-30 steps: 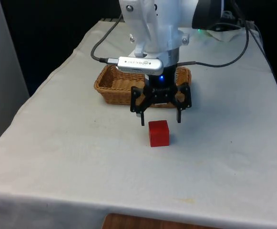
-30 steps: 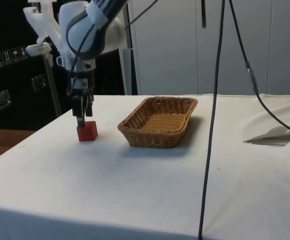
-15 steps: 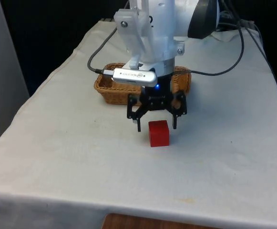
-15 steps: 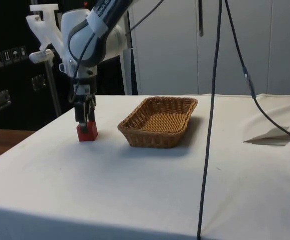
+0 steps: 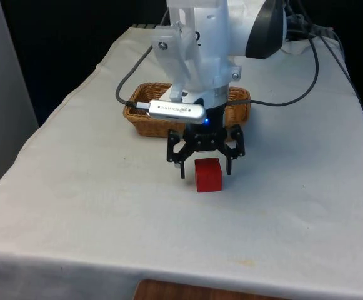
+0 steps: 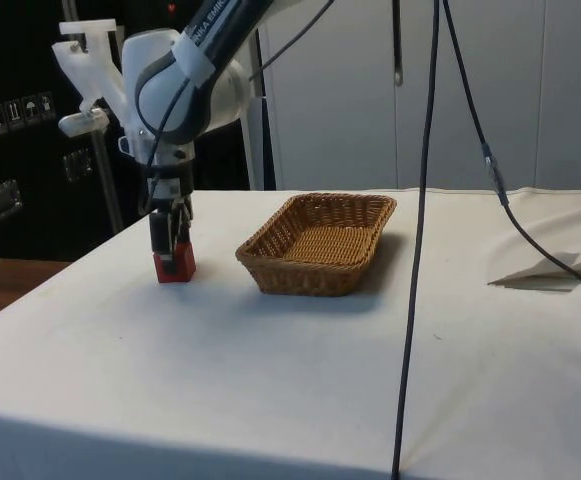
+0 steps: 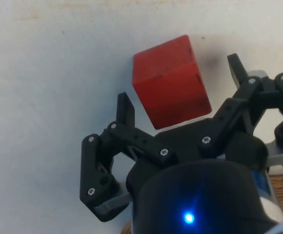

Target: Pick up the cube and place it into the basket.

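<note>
We're at the pre-grasp stage. The gripper point(image 5: 205, 170) is down over the red cube point(image 5: 208, 174) with its fingers spread wide, one on each side; in the wrist view the cube point(image 7: 171, 81) sits between the fingers point(image 7: 125, 109) with gaps on both sides, so nothing is gripped yet. The cube is on the white cloth point(image 5: 94, 206), near the middle of the table, just on the near side of the wicker basket point(image 5: 140, 112). In the side view the gripper point(image 6: 170, 243) is low around the cube point(image 6: 173, 264), with the basket point(image 6: 315, 243) close beside it. Left to do, as we judge it: close, lift, carry to the basket, release. Nothing lies between cube and basket. A black cable point(image 6: 417, 240) hangs in the side view's foreground, well apart from the work.
</note>
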### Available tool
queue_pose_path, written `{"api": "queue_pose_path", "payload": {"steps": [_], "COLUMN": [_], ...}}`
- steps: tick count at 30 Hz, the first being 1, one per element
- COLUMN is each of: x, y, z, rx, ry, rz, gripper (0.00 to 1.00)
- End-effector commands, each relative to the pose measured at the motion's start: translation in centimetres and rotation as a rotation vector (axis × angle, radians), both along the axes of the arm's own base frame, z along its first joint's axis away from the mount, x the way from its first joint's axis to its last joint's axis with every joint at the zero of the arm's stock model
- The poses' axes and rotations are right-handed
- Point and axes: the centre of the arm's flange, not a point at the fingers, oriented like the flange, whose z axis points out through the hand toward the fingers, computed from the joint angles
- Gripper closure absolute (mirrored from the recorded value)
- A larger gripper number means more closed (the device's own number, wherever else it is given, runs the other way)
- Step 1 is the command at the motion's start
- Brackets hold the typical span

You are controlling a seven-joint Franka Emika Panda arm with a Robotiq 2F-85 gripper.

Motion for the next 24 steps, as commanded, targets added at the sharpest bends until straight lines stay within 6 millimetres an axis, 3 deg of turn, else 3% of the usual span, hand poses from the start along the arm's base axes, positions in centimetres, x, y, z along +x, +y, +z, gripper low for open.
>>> {"api": "queue_pose_path", "payload": {"steps": [1,4,5,13,14,24], "x": [0.01,0.01,-0.02,-0.03,-0.03,-0.04], "y": [0.07,0.10,0.10,0.12,0.06,0.17], "z": [-0.05,-0.04,-0.09,-0.09,-0.09,0.40], "rx": [-0.001,-0.004,-0.005,-0.007,-0.008,-0.003], "ry": [-0.001,-0.001,0.000,0.001,0.001,-0.001], "rz": [-0.001,-0.001,0.000,0.000,-0.001,0.000], "gripper": [0.00,0.02,0.10,0.96,1.00,1.00]}}
